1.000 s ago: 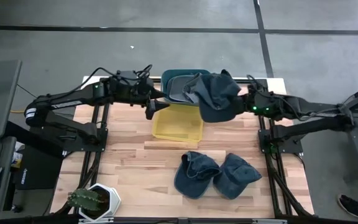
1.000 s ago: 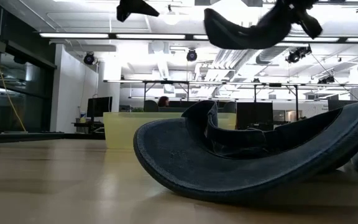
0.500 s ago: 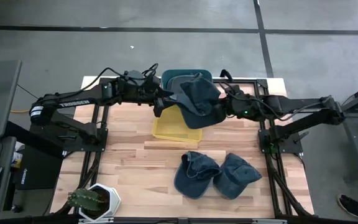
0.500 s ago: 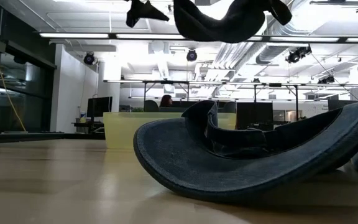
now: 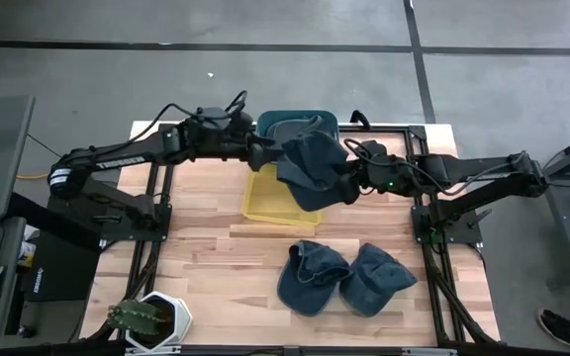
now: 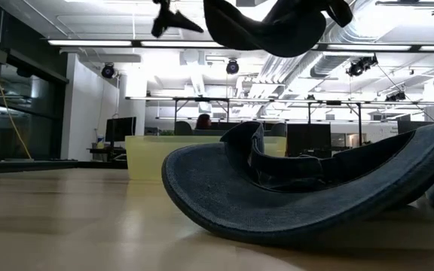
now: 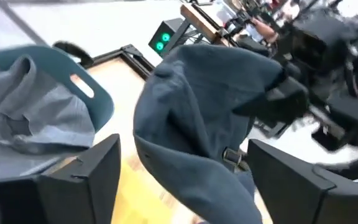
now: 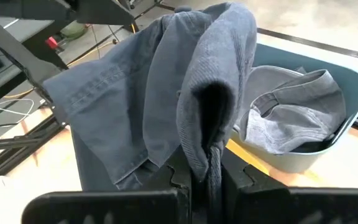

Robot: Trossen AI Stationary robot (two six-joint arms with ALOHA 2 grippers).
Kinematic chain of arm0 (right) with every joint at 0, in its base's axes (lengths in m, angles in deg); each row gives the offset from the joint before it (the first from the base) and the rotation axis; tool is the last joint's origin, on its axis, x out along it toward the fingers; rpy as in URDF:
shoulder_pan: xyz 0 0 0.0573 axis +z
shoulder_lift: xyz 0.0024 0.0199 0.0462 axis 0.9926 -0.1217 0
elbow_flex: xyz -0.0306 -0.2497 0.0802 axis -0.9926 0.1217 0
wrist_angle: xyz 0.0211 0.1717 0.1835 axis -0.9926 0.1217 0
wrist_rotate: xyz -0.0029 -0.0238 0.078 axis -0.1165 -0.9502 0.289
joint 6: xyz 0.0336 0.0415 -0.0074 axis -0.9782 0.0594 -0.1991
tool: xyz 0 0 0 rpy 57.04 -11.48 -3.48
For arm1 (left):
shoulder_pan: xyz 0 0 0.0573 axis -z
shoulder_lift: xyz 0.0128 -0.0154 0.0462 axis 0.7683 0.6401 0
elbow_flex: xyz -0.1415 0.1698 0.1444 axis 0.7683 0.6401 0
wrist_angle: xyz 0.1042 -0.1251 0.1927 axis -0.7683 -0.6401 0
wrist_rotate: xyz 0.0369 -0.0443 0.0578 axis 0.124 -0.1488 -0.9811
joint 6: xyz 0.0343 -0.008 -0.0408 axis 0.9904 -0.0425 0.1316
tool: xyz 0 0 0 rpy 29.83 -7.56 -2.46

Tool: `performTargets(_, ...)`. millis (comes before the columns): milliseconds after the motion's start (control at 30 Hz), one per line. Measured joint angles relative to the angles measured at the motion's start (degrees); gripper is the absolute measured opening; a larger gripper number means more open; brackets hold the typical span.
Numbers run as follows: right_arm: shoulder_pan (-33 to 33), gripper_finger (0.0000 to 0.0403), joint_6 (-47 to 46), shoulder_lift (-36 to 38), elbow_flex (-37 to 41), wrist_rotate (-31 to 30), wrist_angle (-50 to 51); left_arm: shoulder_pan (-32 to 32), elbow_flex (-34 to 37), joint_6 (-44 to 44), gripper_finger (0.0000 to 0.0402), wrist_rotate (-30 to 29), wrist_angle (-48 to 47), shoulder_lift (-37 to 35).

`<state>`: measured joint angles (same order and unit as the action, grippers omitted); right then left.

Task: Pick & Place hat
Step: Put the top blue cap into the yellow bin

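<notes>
A dark blue hat [image 5: 310, 168] hangs in the air over the yellow tray [image 5: 277, 206], next to the teal bin [image 5: 300, 121], in which a grey hat [image 8: 291, 118] lies. My right gripper [image 5: 350, 182] reaches in from the table's right and is shut on the blue hat. My left gripper [image 5: 265, 156] comes from the left and is open. Its fingers point at the hat's [image 7: 197, 124] left part. In the low view the hat [image 6: 266, 26] sags near the top edge, with the left gripper [image 6: 168, 15] beside it. My right gripper pinches a fold of the hat's cloth [image 8: 208, 140] between its two fingers, coming level from the table's right. The hat is lifted clear of the table and droops away from the fingers toward the left arm. My left gripper: whether a finger [image 7: 272, 168] touches the hat, I cannot tell.
Two more dark blue hats [image 5: 313, 277] [image 5: 376, 277] lie side by side on the wooden table's near half. One of them [image 6: 300, 188] fills the low view's foreground. A potted cactus [image 5: 137, 318] stands at the near left corner.
My right gripper carried the hat toward the table's left, from beside the bin's right edge to above the yellow tray, still shut on it. My left gripper moved right toward the hat and now has it in front of its open fingers.
</notes>
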<state>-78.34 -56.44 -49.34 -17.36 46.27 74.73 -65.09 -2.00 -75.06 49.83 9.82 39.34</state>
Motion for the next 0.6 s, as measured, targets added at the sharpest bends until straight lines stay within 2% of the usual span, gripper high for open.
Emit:
performTargets(167,0.0,0.0022,0.9,0.0,0.0,-0.4,-1.0,-2.2,0.1,-4.2,0.0319,4.1,-0.1,1.0)
performTargets(333,0.0,0.0022,2.7,0.0,0.0,0.1,-2.4,-2.5,0.2,-6.0,0.0321,4.3,-1.7,2.2)
performTargets(600,-0.6,0.0022,6.0,-0.2,0.0,3.0,-6.3,-2.5,0.1,-6.9,0.0321,7.4,1.8,3.8)
